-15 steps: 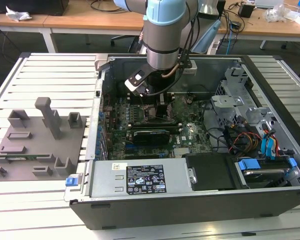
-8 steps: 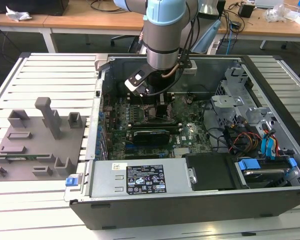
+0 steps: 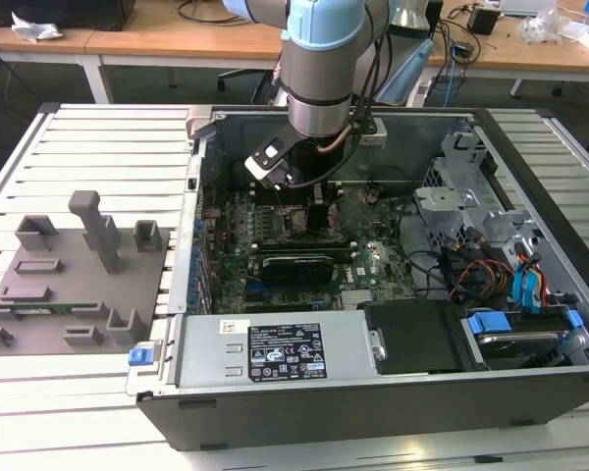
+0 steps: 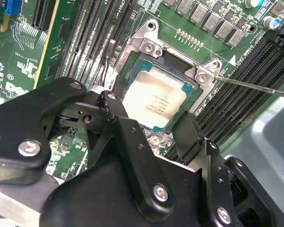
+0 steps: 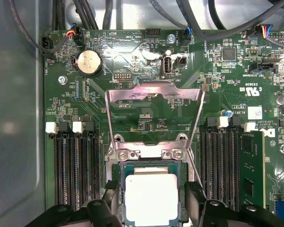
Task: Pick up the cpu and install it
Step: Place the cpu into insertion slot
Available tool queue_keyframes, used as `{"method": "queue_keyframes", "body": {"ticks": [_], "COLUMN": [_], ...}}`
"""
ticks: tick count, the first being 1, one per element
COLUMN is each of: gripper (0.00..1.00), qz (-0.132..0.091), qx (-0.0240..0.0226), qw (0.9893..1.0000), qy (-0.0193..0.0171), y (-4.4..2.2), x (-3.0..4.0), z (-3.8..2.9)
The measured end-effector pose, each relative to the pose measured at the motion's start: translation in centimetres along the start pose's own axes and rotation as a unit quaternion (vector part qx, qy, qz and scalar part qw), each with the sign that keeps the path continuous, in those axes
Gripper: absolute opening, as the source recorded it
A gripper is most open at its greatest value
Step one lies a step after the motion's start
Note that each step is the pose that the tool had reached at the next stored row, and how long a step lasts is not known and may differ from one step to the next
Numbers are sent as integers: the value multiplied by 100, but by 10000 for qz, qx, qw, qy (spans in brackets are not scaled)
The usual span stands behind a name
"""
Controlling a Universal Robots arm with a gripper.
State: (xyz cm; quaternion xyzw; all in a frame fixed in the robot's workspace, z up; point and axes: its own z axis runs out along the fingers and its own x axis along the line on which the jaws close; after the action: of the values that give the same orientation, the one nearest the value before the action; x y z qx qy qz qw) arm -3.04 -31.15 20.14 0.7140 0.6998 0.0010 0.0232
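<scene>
One open computer case (image 3: pixel 373 417) on the worktop (image 3: pixel 79 147), arm (image 3: pixel 319 69) reaching inside. Over the motherboard (image 5: pixel 146 71) the load plate (image 5: pixel 154 92) stands raised, not yet clamped. Tool (image 5: pixel 152 190) spread, straddling the cpu (image 4: pixel 156 101), which lies in the socket: placed, apparently seated.

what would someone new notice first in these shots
In the exterior view, the big pale arm hangs down into the open computer case at centre. In the first wrist view, the shiny silver cpu sits in its socket on the green motherboard, with the metal frame swung open beside it.
</scene>
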Motion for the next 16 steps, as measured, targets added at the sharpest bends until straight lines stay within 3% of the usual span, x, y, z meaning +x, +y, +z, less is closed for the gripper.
{"method": "queue_keyframes", "body": {"ticks": [2,3,4,5,16], "gripper": [66,58,11,11,11], "qz": [0,0,0,1,1], "qx": [-1,-1,-1,2,0], "qw": [10000,10000,10000,10000,10000], "qy": [1,2,2,17,35], "y": [1,1,1,0,0], "x": [0,0,0,-3,-1], "z": [-23,-29,-30,-20,-7]}}
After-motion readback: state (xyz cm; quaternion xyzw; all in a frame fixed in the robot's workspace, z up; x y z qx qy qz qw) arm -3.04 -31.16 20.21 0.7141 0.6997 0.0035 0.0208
